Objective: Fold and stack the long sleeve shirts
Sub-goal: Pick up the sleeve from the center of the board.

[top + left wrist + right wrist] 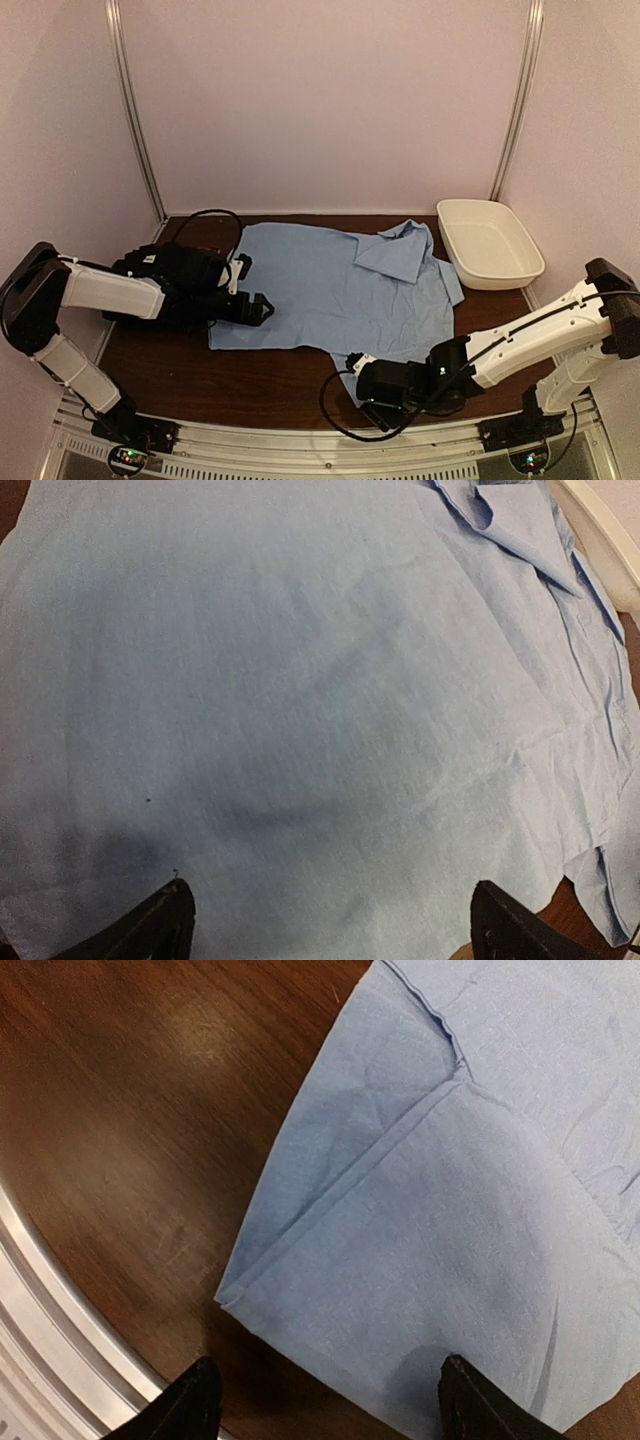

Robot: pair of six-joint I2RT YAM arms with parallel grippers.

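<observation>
Light blue collared button-up cloth shirt lies spread flat across the dark wooden table, its collar end near the white oval plastic tub. It looks thin, limp and light, likely to sag and crease when lifted, so hemmed edges and corners seem the best holds. The left end effector stands wide apart above the shirt's left edge. The right end effector, fingers apart, hovers over the near flap's seamed corner.
</observation>
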